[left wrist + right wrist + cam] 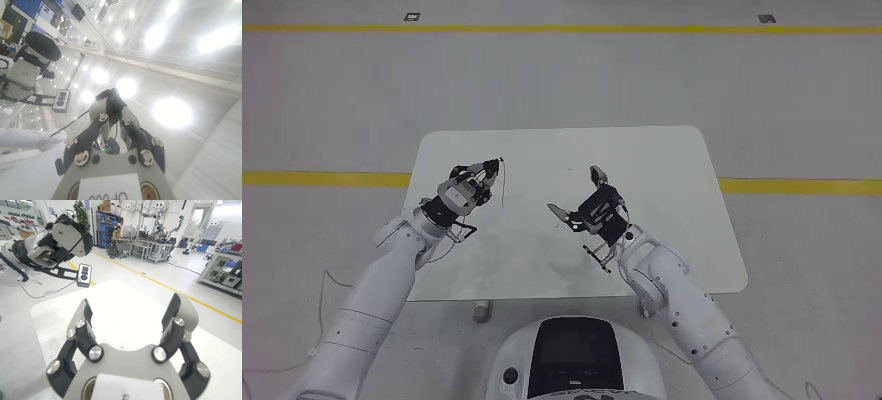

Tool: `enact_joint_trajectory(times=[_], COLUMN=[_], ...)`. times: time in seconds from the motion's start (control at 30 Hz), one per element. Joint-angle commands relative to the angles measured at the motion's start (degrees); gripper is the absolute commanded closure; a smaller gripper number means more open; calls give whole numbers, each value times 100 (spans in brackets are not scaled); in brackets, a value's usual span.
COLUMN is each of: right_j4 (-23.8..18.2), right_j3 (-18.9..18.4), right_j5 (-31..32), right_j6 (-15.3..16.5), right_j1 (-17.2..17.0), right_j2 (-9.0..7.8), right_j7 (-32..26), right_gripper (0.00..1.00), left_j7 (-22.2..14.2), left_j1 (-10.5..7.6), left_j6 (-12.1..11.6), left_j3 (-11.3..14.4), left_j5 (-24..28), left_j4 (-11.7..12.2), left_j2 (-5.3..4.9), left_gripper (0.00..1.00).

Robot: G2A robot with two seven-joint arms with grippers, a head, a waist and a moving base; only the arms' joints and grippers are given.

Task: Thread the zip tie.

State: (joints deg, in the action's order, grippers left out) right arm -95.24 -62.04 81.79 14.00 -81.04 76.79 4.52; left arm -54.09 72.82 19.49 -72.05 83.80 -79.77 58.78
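The zip tie (503, 185) is a thin black strap hanging down from my left gripper (495, 166), which is shut on its upper end above the left part of the white table (662, 160). In the left wrist view the strap (70, 123) sticks out sideways from the closed black fingertips (113, 96). My right gripper (576, 194) is held open near the table's middle, a short way right of the strap, with nothing between its ribbed pads (88, 311). The right wrist view shows the left gripper (86, 237) with the zip tie (72, 249) running across its side.
The tabletop (122, 298) under both grippers is bare. A yellow floor line (802, 185) runs under the table, and another (562, 28) lies farther back. Workbenches and racks (143, 249) stand well beyond the table.
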Motion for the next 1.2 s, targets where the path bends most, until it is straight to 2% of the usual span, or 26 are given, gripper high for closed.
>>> enact_joint_trajectory(times=[0.0, 0.03, 0.07, 0.23, 0.3, 0.43, 0.6, 1.17], right_j4=[-35, -58, -75, -75, -80, -125, -262, -285], right_j3=[-144, -241, -290, -290, -291, -380, -554, -578], right_j5=[-275, -479, -517, -517, -526, -649, -821, -859], right_j6=[191, 377, 431, 431, 402, 337, 516, 548], right_j1=[-88, -110, -115, -115, -123, -142, -238, -243], right_j2=[-26, -44, -55, -55, -54, -63, -103, -112], right_j7=[-37, -120, -160, -160, -152, -58, -23, -39], right_gripper=[0, 0, 0, 0, 0, 0, 0, 0], left_j7=[-87, -180, -220, -220, -106, -94, -163, -183], left_j1=[44, 51, 43, 43, 60, 77, 107, 105], left_j6=[-1, -1, -1, -1, -57, -3, -1, -1], left_j3=[1, 12, -23, -23, -9, -71, -137, -133], left_j5=[-26, -109, -172, -172, -168, -238, -306, -339], left_j4=[-79, -127, -134, -134, -212, -314, -420, -424], left_j2=[-37, -71, -95, -95, -84, -92, -118, -123], left_gripper=[100, 100, 100, 100, 100, 100, 100, 100])
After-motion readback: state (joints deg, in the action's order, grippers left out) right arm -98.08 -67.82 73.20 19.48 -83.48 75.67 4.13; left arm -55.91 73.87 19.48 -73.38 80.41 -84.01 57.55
